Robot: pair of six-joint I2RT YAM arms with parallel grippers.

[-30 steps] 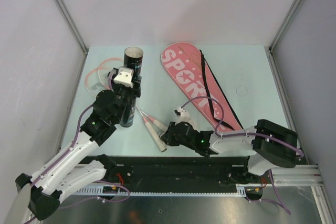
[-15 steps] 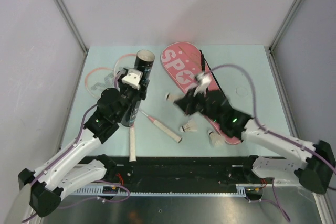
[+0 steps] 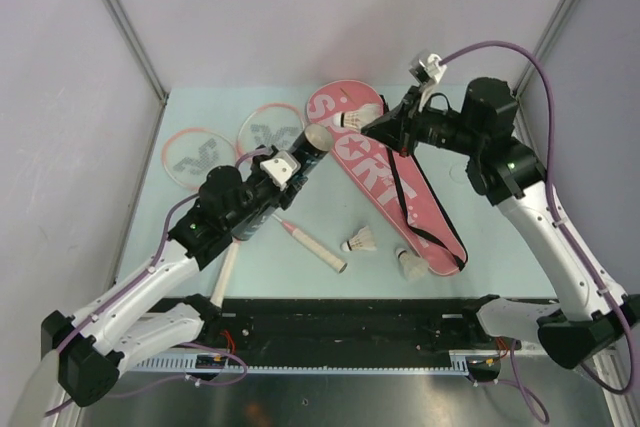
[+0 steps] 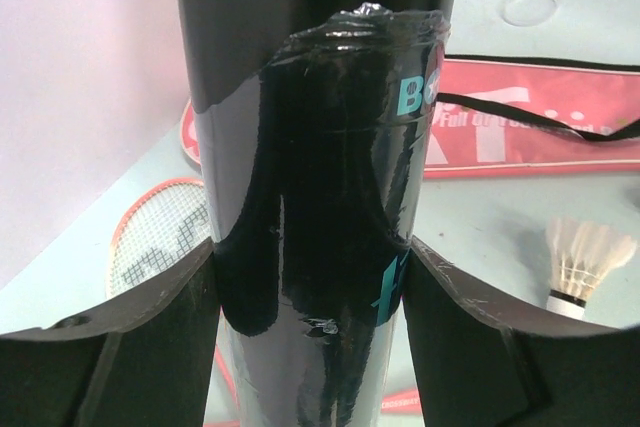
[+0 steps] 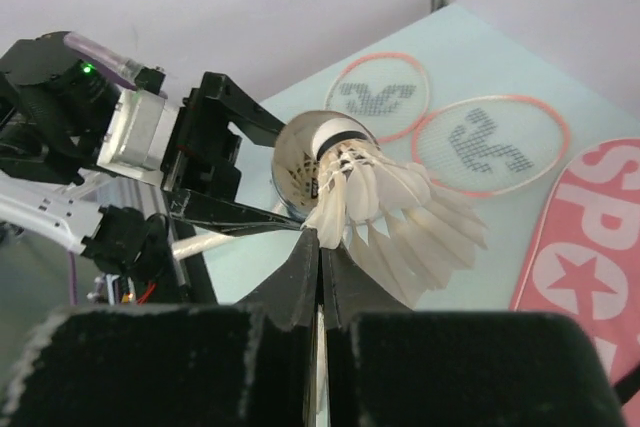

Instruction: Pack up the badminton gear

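My left gripper is shut on the black tube and holds it tilted off the table, with its open mouth pointing right. In the left wrist view the tube fills the space between my fingers. My right gripper is shut on a white shuttlecock, held in the air just right of the mouth. In the right wrist view the shuttlecock sits just in front of the tube mouth, cork end towards it. Two shuttlecocks lie on the table beside the pink SPORT bag.
Two pink-framed rackets lie at the back left, heads side by side, white handles reaching toward the near edge. The bag's black strap lies along it. Grey walls enclose the table.
My left arm tilted the tube from upright over to the right. My right arm swung from the near edge to the back and now holds a shuttlecock raised at the tube's mouth.
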